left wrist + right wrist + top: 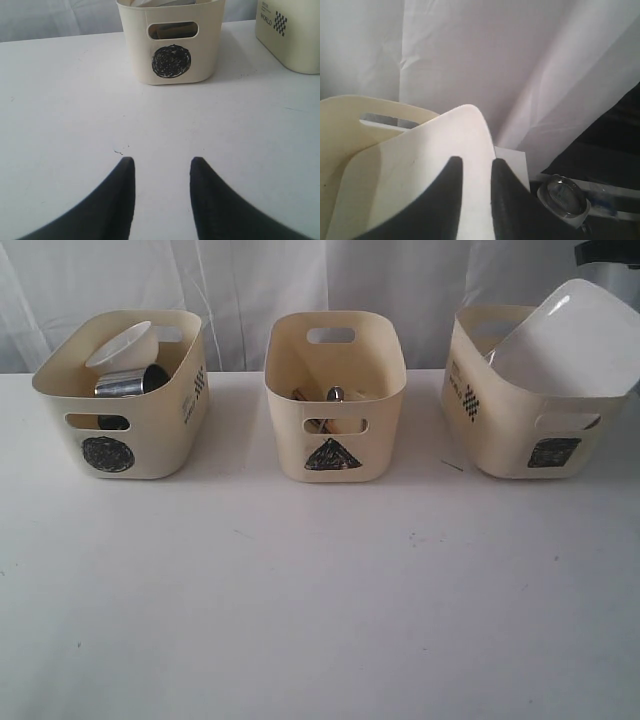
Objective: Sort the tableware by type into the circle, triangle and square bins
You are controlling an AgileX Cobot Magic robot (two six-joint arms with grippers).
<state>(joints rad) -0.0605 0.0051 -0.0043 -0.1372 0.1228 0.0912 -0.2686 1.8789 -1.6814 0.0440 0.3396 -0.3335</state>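
Plate (575, 340) is sitting tilted in the square bin (500, 440) and poking up past the rim. I reckon it's too big to lie flat in there. Right gripper (474, 166) is just above the plate's top edge, fingers empty with a narrow gap. It's clear of the plate, not pinching it or loose around it. Left gripper (161, 162) is hanging over bare table (60, 100) with fingers parted, holding nothing and facing the circle bin (135, 55).
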